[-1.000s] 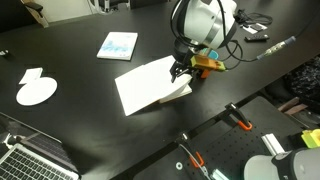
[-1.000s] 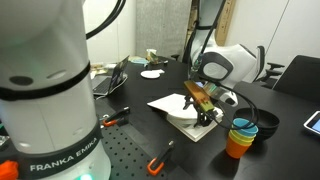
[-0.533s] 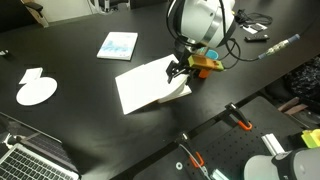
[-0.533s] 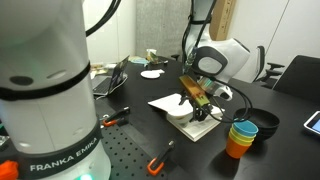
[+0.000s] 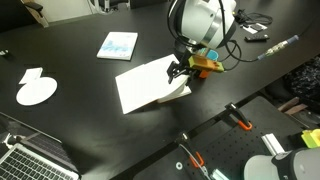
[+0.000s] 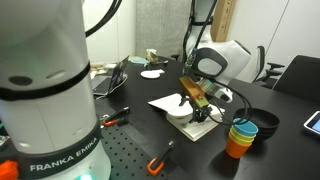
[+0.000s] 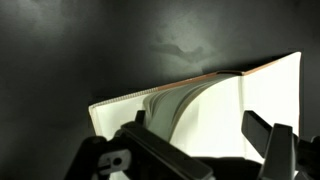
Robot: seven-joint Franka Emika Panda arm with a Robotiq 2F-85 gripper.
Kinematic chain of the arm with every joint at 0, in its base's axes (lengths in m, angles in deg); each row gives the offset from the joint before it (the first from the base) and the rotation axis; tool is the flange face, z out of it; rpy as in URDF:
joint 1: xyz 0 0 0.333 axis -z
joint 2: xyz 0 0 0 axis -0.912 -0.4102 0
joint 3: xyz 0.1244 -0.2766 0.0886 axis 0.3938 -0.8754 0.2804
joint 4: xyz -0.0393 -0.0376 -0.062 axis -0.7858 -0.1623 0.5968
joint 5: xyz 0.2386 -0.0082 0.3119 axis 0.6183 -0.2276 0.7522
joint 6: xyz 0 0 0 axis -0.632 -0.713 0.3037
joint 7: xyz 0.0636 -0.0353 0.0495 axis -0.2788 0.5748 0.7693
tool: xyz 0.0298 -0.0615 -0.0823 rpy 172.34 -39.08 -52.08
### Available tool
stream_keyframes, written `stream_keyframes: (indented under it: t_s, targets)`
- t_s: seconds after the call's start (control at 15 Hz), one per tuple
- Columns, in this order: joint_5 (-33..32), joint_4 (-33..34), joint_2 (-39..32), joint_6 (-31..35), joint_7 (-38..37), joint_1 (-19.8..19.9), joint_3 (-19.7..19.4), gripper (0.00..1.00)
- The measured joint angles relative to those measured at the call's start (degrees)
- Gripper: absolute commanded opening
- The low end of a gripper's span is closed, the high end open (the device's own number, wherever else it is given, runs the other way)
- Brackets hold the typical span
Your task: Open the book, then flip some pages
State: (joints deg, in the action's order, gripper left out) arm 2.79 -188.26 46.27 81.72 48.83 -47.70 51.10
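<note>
The book (image 5: pixel 148 86) lies open on the black table, showing a wide white spread; it also shows in the other exterior view (image 6: pixel 170 103). My gripper (image 5: pixel 181 70) hangs over the book's right edge, seen from the side in an exterior view (image 6: pixel 200 107). In the wrist view the pages (image 7: pixel 215 105) fan up in a curved block with a thin brown-orange cover edge along the top. My gripper (image 7: pixel 200 135) is open, its two fingers (image 7: pixel 258 128) wide apart on either side of the lifted pages. I cannot tell whether a finger touches the paper.
A thin light-blue booklet (image 5: pixel 118 45) lies further back; a white round paper piece (image 5: pixel 37 92) and a laptop (image 5: pixel 30 160) are at the left. Stacked coloured cups (image 6: pixel 240 137) stand close beside the book. Orange-handled tools (image 5: pixel 240 120) lie on the perforated bench.
Between one second and half a second ago my gripper shifted slightly over the book's edge. Since then nothing has visibly moved.
</note>
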Motion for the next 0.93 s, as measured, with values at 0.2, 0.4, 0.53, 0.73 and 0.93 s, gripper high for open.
stream_keyframes:
  t_s: [0.2,0.4,0.53,0.73,0.93]
  targets:
    - [0.01,0.02,-0.36,0.96,0.19,0.39,-0.29,0.43]
    - [-0.02,-0.12,-0.70,2.34,0.64,0.55,-0.59,0.21]
    - [-0.27,-0.44,-0.91,3.78,0.78,0.53,-0.77,0.13]
    - [-1.35,-1.25,-0.89,6.95,0.01,-0.82,-1.51,0.13]
    - [-4.02,-2.95,-0.37,11.83,-3.45,-5.52,-4.18,0.15]
